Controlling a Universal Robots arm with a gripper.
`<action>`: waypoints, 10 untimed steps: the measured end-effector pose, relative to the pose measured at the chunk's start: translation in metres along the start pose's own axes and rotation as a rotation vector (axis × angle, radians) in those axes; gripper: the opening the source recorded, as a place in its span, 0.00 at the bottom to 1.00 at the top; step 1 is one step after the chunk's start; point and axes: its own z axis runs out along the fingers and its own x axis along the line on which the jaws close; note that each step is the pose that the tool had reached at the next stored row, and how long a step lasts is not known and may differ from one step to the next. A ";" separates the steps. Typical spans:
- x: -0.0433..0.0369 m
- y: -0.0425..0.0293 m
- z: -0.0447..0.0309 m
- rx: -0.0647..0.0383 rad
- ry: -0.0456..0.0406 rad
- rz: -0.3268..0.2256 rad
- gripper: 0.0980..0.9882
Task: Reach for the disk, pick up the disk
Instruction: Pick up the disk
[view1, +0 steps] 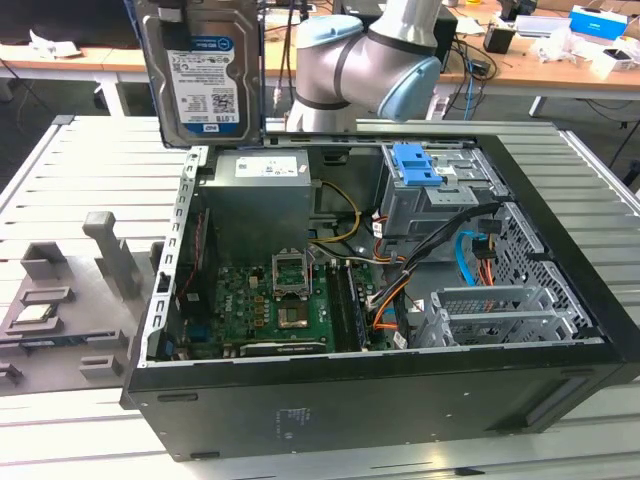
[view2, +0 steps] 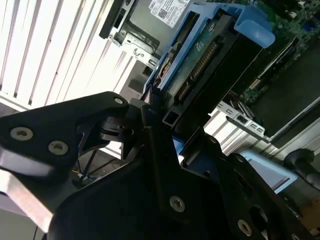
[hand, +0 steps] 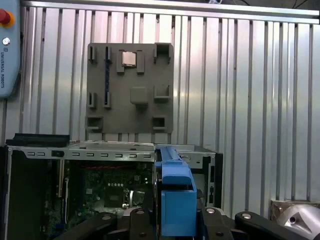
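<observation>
Slatted metal table (view1: 90, 160) carries an open computer case (view1: 400, 400) lying on its side, with cluttered desks (view1: 520, 65) behind it. Above the case's far corner, toward the exterior view's left, the disk (view1: 200, 70) hangs in the air. It is upright, long axis vertical, label facing the exterior camera. In the second wrist view the gripper (view2: 170, 120) is clamped tight on its blue-framed edge. Inside the case sit a green motherboard (view1: 270, 300), loose cables (view1: 470, 255) and a bare blue bracket (view1: 418, 165) on the drive cage. Beside the case, a grey tray (view1: 60, 300) holds a small silver chip (view1: 35, 312).
</observation>
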 end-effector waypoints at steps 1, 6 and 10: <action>0.0000 -0.0054 -0.0003 0.000 0.0000 0.000 0.30; 0.0002 -0.0424 -0.0021 -0.003 -0.0002 0.000 0.30; 0.0000 -0.0606 -0.0030 -0.004 -0.0003 0.000 0.30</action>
